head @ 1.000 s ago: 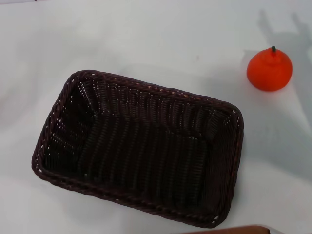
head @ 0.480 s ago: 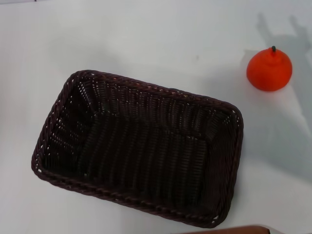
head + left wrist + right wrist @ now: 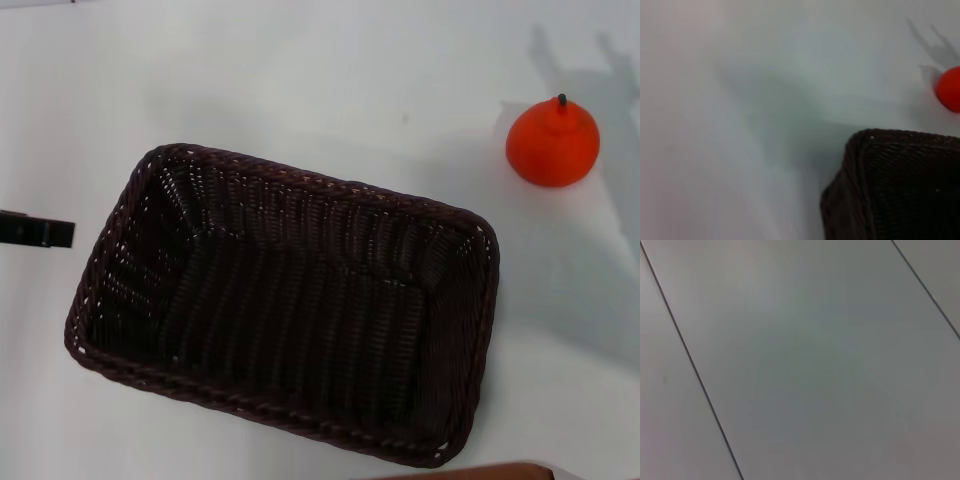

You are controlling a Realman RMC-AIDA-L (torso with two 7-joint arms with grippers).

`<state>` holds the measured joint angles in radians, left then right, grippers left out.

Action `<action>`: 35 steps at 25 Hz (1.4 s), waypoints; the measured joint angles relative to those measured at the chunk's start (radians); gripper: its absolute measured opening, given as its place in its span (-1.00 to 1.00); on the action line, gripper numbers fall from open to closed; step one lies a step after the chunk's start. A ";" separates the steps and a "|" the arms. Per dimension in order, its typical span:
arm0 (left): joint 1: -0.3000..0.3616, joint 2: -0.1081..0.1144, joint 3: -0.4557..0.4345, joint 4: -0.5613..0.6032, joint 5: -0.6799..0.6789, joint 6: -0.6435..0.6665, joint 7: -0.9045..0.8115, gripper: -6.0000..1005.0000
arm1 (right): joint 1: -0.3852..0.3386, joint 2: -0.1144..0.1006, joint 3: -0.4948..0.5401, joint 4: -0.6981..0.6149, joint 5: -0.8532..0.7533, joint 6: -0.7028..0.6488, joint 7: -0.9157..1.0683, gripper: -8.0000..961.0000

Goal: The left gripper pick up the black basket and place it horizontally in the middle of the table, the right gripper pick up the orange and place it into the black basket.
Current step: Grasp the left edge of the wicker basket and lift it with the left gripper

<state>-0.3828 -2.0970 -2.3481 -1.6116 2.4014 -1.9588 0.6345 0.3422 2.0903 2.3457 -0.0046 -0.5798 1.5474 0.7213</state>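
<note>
The black basket point(image 3: 285, 300) lies empty on the white table point(image 3: 300, 80), its long side slightly slanted. The orange point(image 3: 552, 142) stands upright at the far right of the table, apart from the basket. My left gripper point(image 3: 38, 230) shows only as a dark tip at the left edge of the head view, just left of the basket's left rim. The left wrist view shows a corner of the basket point(image 3: 895, 185) and part of the orange point(image 3: 950, 89). My right gripper is out of view; its wrist view shows only pale panels.
A brown edge point(image 3: 480, 472) shows at the bottom of the head view, near the basket's front right corner. White tabletop lies behind the basket and between it and the orange.
The tip of my left gripper has come into the head view from the left edge, beside the basket. The basket and the orange have not moved.
</note>
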 joint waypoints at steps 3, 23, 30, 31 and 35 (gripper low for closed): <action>-0.004 -0.015 0.010 0.015 0.002 -0.004 -0.002 0.44 | 0.003 0.000 0.001 0.002 0.000 -0.004 0.000 0.93; -0.032 -0.061 0.171 0.156 0.069 0.142 0.009 0.41 | 0.006 0.001 0.000 0.005 0.001 -0.044 0.000 0.93; -0.041 -0.064 0.198 0.169 0.111 0.146 0.010 0.13 | 0.005 0.001 0.002 0.003 0.003 -0.045 -0.001 0.93; -0.039 -0.065 0.204 0.162 0.110 0.147 0.011 0.04 | 0.005 0.002 0.002 0.003 0.003 -0.045 -0.001 0.93; -0.038 -0.066 0.211 0.163 0.108 0.163 0.010 -0.18 | 0.004 0.002 0.002 0.002 0.003 -0.045 -0.001 0.93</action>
<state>-0.4205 -2.1634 -2.1370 -1.4487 2.5097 -1.7961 0.6445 0.3458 2.0923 2.3472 -0.0030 -0.5767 1.5020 0.7208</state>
